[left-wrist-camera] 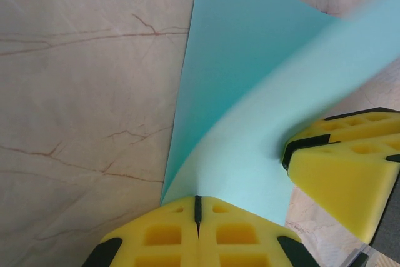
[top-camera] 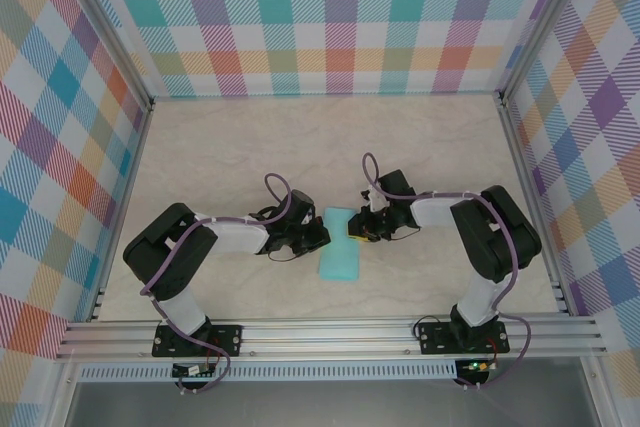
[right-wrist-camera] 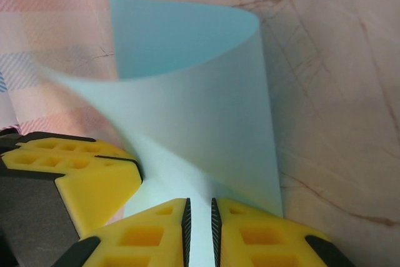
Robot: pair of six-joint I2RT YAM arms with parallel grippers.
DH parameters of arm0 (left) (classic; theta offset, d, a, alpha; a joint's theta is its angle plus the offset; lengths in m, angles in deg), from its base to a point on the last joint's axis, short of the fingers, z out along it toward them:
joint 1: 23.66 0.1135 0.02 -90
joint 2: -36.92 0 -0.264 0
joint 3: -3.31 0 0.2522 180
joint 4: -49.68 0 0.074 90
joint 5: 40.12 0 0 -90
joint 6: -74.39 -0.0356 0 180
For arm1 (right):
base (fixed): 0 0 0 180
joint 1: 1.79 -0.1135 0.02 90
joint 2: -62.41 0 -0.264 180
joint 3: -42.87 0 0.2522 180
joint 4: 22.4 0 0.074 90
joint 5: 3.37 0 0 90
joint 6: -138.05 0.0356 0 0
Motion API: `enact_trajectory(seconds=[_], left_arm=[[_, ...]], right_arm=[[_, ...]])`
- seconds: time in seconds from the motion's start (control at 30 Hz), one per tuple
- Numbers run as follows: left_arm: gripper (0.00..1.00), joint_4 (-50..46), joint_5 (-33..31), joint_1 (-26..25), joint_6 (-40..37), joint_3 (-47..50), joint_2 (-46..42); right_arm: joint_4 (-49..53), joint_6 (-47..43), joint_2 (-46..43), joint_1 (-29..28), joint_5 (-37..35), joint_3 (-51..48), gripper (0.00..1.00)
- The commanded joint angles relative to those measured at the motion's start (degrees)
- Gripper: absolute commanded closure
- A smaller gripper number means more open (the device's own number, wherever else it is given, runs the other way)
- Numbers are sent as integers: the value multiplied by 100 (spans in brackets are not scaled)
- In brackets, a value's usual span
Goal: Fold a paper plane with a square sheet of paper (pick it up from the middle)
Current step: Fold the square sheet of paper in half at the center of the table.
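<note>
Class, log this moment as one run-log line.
left gripper: shut on paper | right gripper: shut on paper | paper: curved between them

Light-teal square sheet of paper (top-camera: 338, 247) at centre of pale marbled desk (top-camera: 250, 147), left end effector (top-camera: 318, 237) at its left edge, right end effector (top-camera: 358, 230) at its right edge

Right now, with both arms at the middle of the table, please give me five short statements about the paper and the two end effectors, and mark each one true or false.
1. The left end effector is shut on an edge of the paper. True.
2. The right end effector hangs open, away from the paper. False: it pinches the paper from the other side.
3. The paper lies flat on the table. False: it bends in a curve between the two end effectors.
4. The paper is plain light teal, with no print. True.
5. The paper is already a pointed plane. False: it is a curved sheet, and no pointed nose shows.
</note>
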Motion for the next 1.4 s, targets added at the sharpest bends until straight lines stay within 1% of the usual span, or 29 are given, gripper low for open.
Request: enact_trajectory(seconds=[0.0,0.13,0.27,0.43,0.63,0.73,0.93,1.1,1.27,1.37], left_arm=[[100,-855,-234,-61,-156,154,305],[100,-878,-243,-60,-169,161,281],[100,-878,-253,-55,-179,162,270],[100,-869,-238,-55,-175,148,281],[100,-877,-243,-53,-176,160,276],[100,-878,-244,-57,-183,170,272],[100,-887,-262,-58,-182,188,253],[100,-921,-265,-58,-192,179,225],[100,-939,-269,-59,-192,191,211],[100,-952,-263,-59,-202,183,204]], right_arm=[[312,-129,-263,-7,-94,137,81],[559,-212,-369,17,-89,505,81],[627,-252,-66,86,-36,778,81],[559,-257,304,143,-66,867,81],[341,-169,659,195,-132,723,81],[466,-168,658,209,-125,821,80],[728,-219,355,346,-24,1219,80],[837,-360,656,432,116,1449,80],[756,-354,1000,450,-55,1390,80],[726,-318,1142,468,-39,1370,80]])
